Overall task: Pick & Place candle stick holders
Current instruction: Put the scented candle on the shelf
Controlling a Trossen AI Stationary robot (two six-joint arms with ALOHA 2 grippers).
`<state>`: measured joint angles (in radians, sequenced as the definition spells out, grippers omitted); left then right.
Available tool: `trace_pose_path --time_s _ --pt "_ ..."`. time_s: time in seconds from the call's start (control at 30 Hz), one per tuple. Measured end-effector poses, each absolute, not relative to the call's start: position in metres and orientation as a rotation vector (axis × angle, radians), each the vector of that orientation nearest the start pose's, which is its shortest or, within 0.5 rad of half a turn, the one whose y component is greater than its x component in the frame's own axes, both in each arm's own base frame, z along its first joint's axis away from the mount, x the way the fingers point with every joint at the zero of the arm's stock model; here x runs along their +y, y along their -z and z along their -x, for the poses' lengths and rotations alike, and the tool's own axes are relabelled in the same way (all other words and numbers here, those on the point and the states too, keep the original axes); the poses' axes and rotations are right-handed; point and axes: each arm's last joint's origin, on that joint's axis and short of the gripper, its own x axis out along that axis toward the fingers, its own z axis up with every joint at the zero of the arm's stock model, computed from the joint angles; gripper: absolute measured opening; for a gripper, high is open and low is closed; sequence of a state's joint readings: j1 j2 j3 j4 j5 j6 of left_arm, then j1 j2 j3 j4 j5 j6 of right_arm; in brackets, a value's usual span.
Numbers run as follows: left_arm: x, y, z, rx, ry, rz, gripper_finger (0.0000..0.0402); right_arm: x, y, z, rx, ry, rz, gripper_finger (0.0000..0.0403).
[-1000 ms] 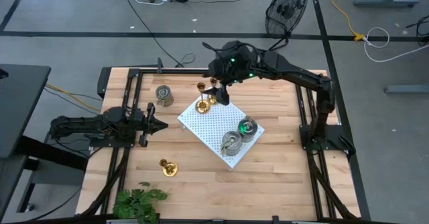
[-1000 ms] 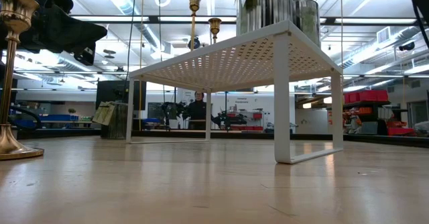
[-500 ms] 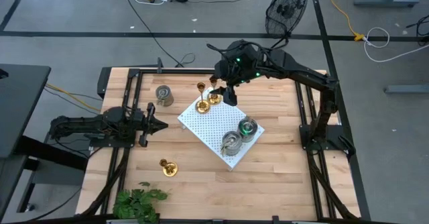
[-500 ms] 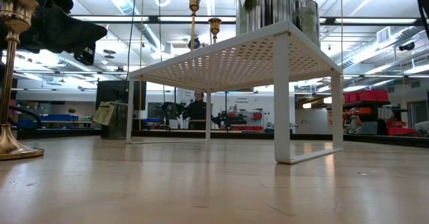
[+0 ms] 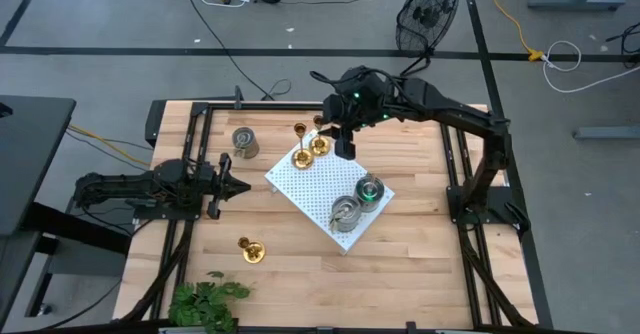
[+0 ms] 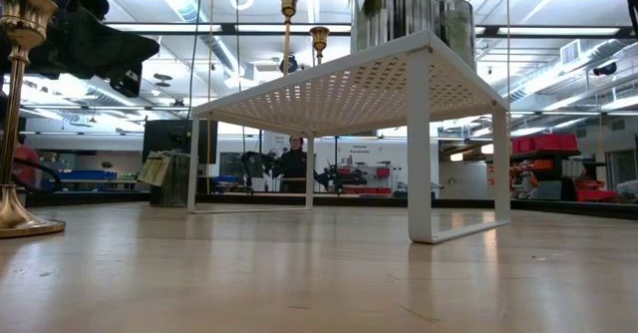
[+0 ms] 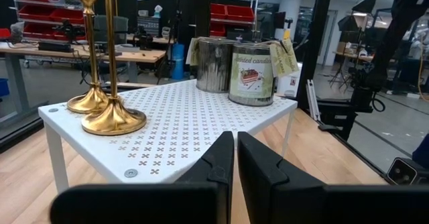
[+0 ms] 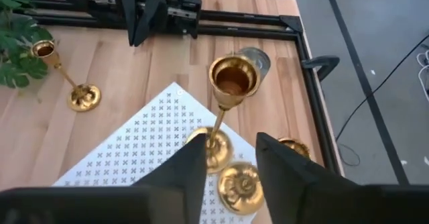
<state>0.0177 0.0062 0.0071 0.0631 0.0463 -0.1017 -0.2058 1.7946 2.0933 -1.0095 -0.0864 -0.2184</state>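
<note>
right hand (image 8: 224, 174): above white board's (image 5: 325, 189) far corner, fingers closing, empty, two brass holders (image 5: 308, 149) beneath | left hand (image 5: 238, 185): pressed together, left of board

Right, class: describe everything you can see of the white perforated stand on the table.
The white stand is a rectangular platform that looks like painted metal. Its top is pierced all over with small cross-shaped holes, and it is raised on slim white legs. It sits level on the wooden table, turned diagonally to the table's edges. Two brass holders stand upright near one corner, and two silver-grey tins stand at the opposite corner. The rest of the top is bare.
</note>
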Motion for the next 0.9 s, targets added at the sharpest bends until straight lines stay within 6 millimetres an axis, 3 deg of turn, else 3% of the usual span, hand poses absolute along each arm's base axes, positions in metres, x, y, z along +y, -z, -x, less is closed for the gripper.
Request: trace_pose_path --time_s 0.43,0.9 --pt "0.000 -0.171 -0.097 -0.062 0.032 0.099 0.0025 -0.065 -0.395 -0.320 0.610 0.051 0.123 0.0034" --pt "0.000 -0.172 -0.097 -0.062 0.031 0.099 0.0026 -0.058 -0.342 -0.280 0.525 0.065 0.128 0.0004"
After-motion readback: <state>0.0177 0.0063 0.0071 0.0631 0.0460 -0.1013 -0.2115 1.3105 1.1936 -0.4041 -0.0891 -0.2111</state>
